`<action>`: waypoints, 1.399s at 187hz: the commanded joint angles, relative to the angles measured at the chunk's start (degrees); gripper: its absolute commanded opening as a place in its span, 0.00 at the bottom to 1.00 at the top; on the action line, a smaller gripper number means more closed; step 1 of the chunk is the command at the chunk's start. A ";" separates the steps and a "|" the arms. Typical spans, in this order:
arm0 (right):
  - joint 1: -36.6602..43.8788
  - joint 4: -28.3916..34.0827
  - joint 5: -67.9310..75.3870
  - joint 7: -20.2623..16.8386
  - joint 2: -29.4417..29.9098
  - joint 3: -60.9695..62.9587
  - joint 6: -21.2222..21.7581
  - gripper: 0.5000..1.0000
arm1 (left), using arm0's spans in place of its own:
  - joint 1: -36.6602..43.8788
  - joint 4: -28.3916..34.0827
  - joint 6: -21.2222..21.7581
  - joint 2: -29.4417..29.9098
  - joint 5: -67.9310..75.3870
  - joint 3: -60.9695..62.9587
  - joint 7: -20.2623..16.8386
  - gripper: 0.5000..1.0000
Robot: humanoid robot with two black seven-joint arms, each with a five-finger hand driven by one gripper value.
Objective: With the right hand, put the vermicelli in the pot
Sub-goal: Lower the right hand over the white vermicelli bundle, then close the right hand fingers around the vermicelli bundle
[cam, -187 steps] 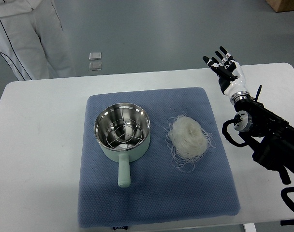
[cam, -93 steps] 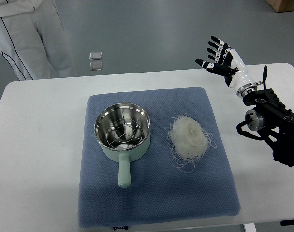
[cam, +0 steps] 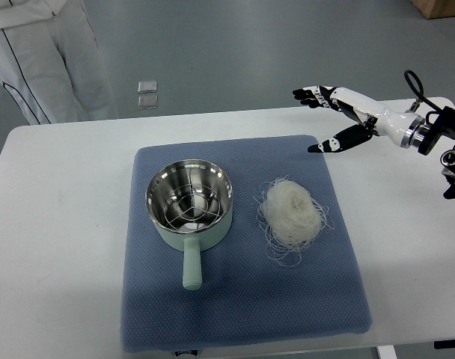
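The vermicelli (cam: pixel 291 211) lies in a loose nest on the blue mat (cam: pixel 242 299), just right of the pot (cam: pixel 190 203). The pot stands upright on the mat, its handle pointing toward the robot. The right hand (cam: pixel 338 116) hovers beyond the mat's far right corner, fingers spread wide, holding nothing. The mat covers the middle of the white table (cam: pixel 55 247).
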 commanded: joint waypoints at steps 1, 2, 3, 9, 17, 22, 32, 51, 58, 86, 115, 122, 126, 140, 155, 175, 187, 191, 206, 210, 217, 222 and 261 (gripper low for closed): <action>0.87 3.55 -5.48 0.00 -1.90 -0.11 2.79 0.83 | 0.00 0.00 0.01 0.00 0.00 0.00 0.00 1.00; 0.95 3.89 -6.00 0.00 -1.99 -0.11 3.14 0.83 | 0.00 0.00 0.01 0.00 0.00 0.00 0.00 1.00; 0.96 3.90 -6.01 0.00 -1.99 -0.11 3.14 0.83 | 0.00 0.00 0.01 0.00 0.00 0.00 0.00 1.00; 1.31 4.69 -7.85 0.00 -2.34 -0.37 4.19 0.83 | 0.00 0.00 0.01 0.00 0.00 0.00 0.00 1.00; 1.74 5.65 -10.48 0.09 -2.69 -1.07 5.07 0.83 | 0.00 0.00 0.01 0.00 0.00 0.00 0.00 1.00; 2.10 6.09 -11.72 0.18 -2.95 -1.43 5.34 0.83 | 0.00 0.00 0.01 0.00 0.00 0.00 0.00 1.00; 2.98 7.41 -14.71 0.36 -3.92 -2.75 5.69 0.83 | 0.00 0.00 0.01 0.00 0.00 0.00 0.00 1.00; 5.35 10.13 -18.84 0.53 -4.89 -7.14 5.78 0.83 | 0.00 0.00 0.01 0.00 0.00 0.00 0.00 1.00; 5.96 10.84 -19.89 0.53 -4.97 -8.54 5.69 0.82 | 0.00 0.00 0.01 0.00 0.00 0.00 0.00 1.00; 6.67 12.33 -25.69 0.53 -5.15 -11.36 5.34 0.82 | 0.00 0.00 0.01 0.00 0.00 0.00 0.00 1.00; 6.58 13.04 -28.60 0.44 -4.54 -11.45 4.99 0.81 | 0.00 0.00 0.01 0.00 0.00 0.00 0.00 1.00; 6.58 13.13 -28.86 0.44 -4.45 -11.45 4.90 0.81 | -0.09 0.00 0.01 0.00 0.00 0.00 0.00 1.00; 6.58 13.13 -29.21 0.44 -4.45 -11.45 4.90 0.81 | 0.00 0.00 -0.07 0.00 0.00 0.00 0.00 1.00; 6.14 13.13 -30.09 0.36 -4.27 -11.53 4.37 0.81 | 0.00 0.00 0.01 0.00 0.00 0.00 0.00 1.00; 5.79 13.30 -30.79 0.27 -3.48 -11.62 3.93 0.81 | 0.00 0.00 0.01 0.00 0.00 0.00 0.00 1.00; 5.70 13.48 -31.15 0.27 -2.95 -13.03 2.00 0.81 | 0.00 0.00 0.01 0.00 0.00 0.00 0.00 1.00; 5.70 13.39 -31.41 0.09 -2.69 -13.91 1.12 0.80 | 0.00 0.00 0.01 0.00 0.00 0.00 0.00 1.00; 5.61 13.48 -31.67 0.00 -2.43 -14.17 0.86 0.81 | 0.00 0.00 0.01 0.00 0.00 0.00 0.00 1.00; 5.26 13.30 -32.29 -0.26 -1.81 -14.79 -0.02 0.81 | 0.00 0.00 0.01 0.00 0.00 0.00 0.00 1.00; 5.18 13.30 -32.38 -0.26 -1.81 -14.88 -0.11 0.81 | 0.00 0.00 0.01 0.00 0.00 0.00 0.00 1.00; 5.00 13.22 -32.46 -0.26 -1.72 -14.88 -0.29 0.81 | 0.00 0.00 -0.07 0.00 0.00 0.00 0.00 1.00; 4.73 13.21 -32.46 -0.26 -1.72 -14.88 -0.29 0.81 | 0.00 0.00 -0.07 0.00 0.00 0.00 0.00 1.00; 2.98 12.16 -34.40 -0.44 -1.63 -14.88 -1.78 0.80 | 0.00 0.00 0.01 0.00 0.00 0.00 0.00 1.00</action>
